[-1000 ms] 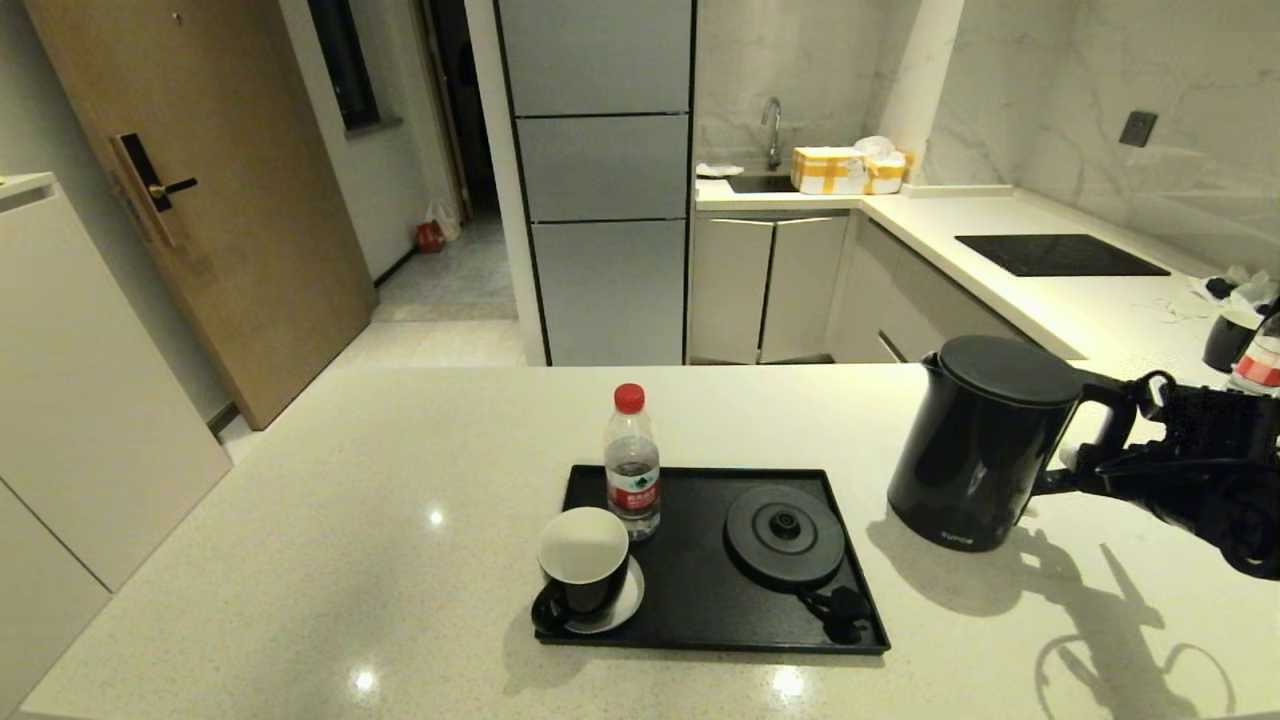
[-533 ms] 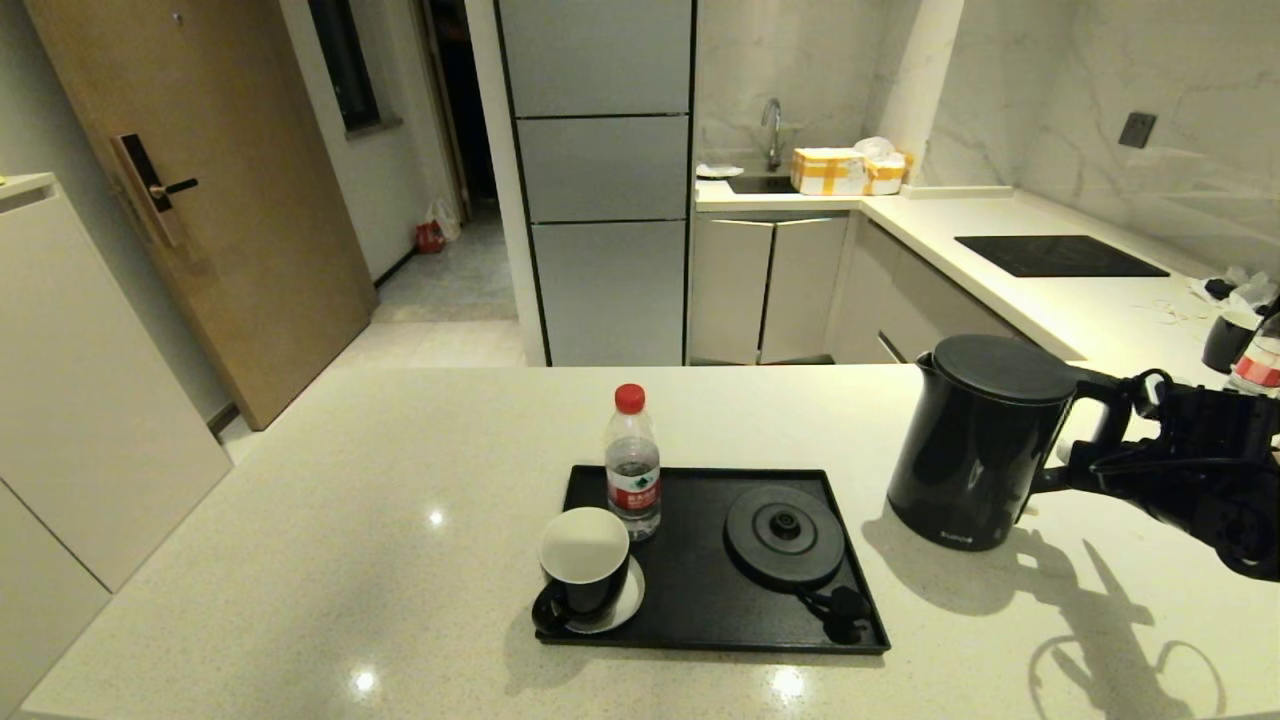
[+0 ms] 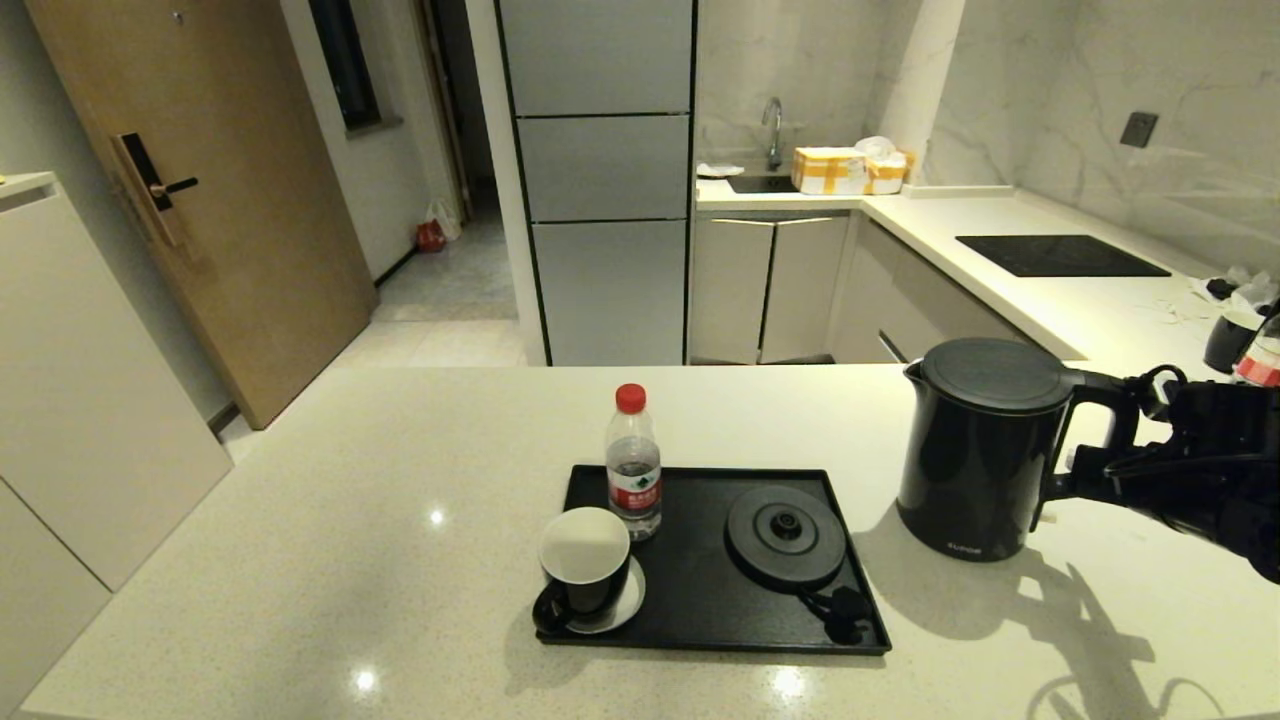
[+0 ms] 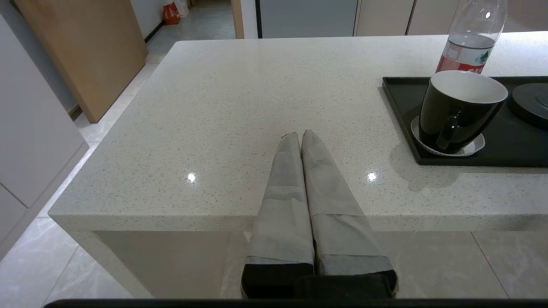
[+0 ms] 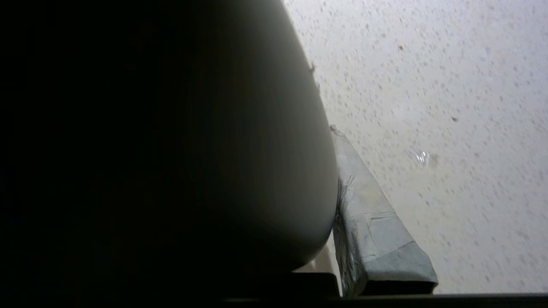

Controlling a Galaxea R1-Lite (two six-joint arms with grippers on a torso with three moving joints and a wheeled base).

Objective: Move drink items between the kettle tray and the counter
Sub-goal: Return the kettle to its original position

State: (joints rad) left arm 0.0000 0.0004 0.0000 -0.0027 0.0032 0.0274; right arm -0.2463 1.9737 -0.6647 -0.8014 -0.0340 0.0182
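The tall glossy black kettle (image 3: 985, 450) stands upright on the cream speckled counter (image 3: 350, 520), just right of the black kettle tray (image 3: 700, 600). My right gripper (image 3: 1088, 472) is shut on its loop handle from the right. In the right wrist view the kettle's dark body (image 5: 171, 149) fills the left and one taped finger (image 5: 372, 214) lies against it. The round base disc (image 3: 785, 535) on the tray is bare. My left gripper (image 4: 299, 136) is shut and empty over the counter's near edge, left of the tray (image 4: 406, 98).
A black cup (image 3: 585, 560) on a white saucer and a red-capped water bottle (image 3: 632, 465) occupy the tray's left half. A black inset hob panel (image 3: 1060, 255) lies on the far right worktop. Another dark cup (image 3: 1228, 340) and a bottle (image 3: 1262, 360) stand at the right edge.
The kettle has shifted slightly right and lower with the right gripper still on its handle. The left arm has not moved.
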